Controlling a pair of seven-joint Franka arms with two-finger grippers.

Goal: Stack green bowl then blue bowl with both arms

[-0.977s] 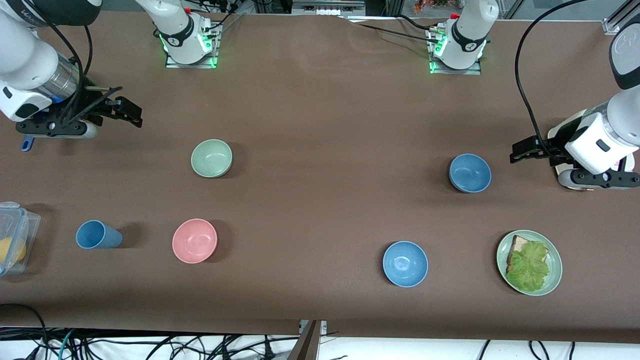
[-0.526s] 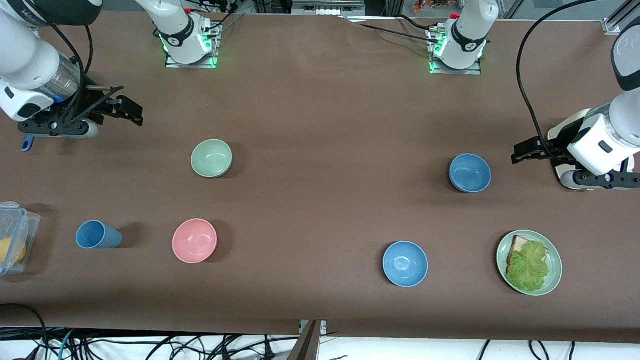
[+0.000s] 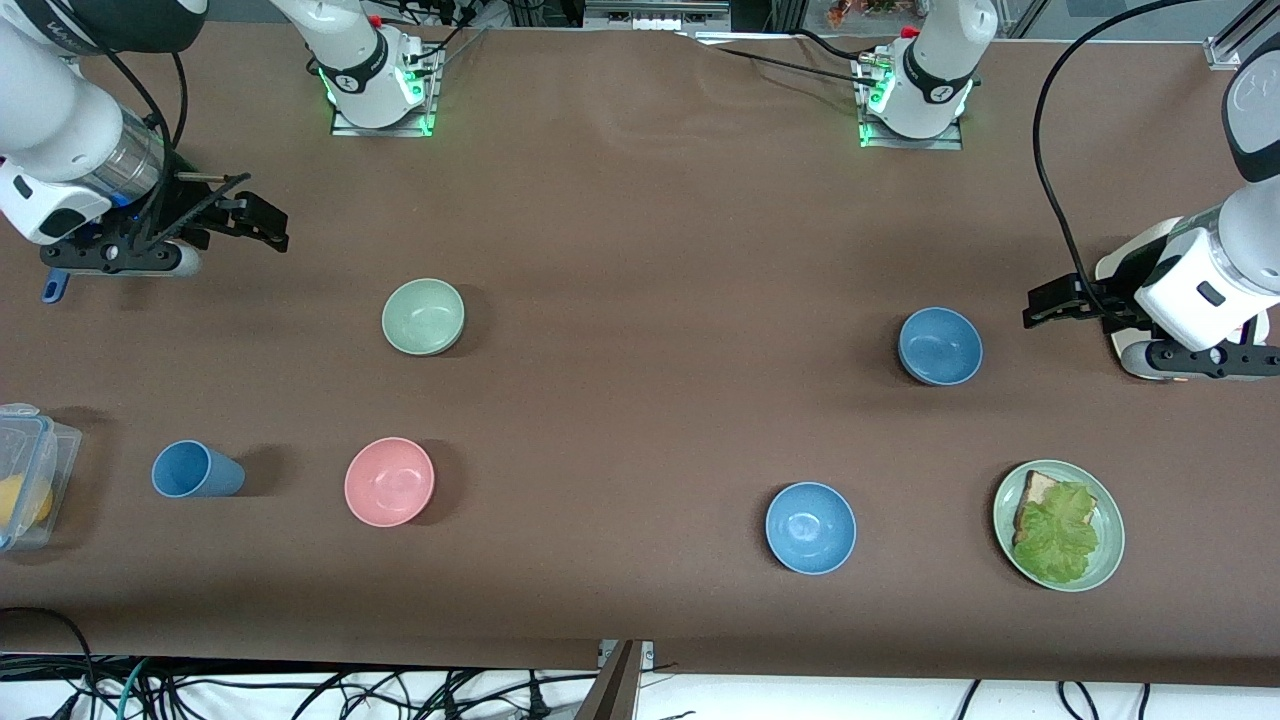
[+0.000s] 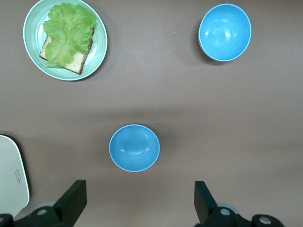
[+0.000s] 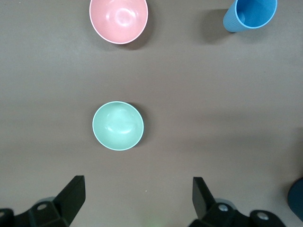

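— Between our right gripper's (image 3: 262,219) fingers (image 5: 71,194) we see only bare table (image 3: 640,420); how do the jaws stand?

— Spread wide, holding nothing. We have that gripper up in the air over the right arm's end of the table. Our left gripper (image 3: 1050,302) is likewise parted and empty, over the left arm's end.

— Where do we find the green bowl (image 3: 423,316)?

— Upright on the table toward the right arm's end, well apart from the right gripper. In the right wrist view it (image 5: 118,125) lies ahead of the open fingers. Nearer the front camera than it sits a pink bowl (image 3: 389,481), and beside that a blue cup (image 3: 196,470).

— And the blue bowl (image 3: 940,345)?

— Upright toward the left arm's end, near the left gripper but not touching it; the left wrist view shows it (image 4: 134,147) ahead of the open fingers (image 4: 73,201). Nearer the front camera we see a brighter blue bowl (image 3: 810,527) and a green plate (image 3: 1108,560) with bread and lettuce.
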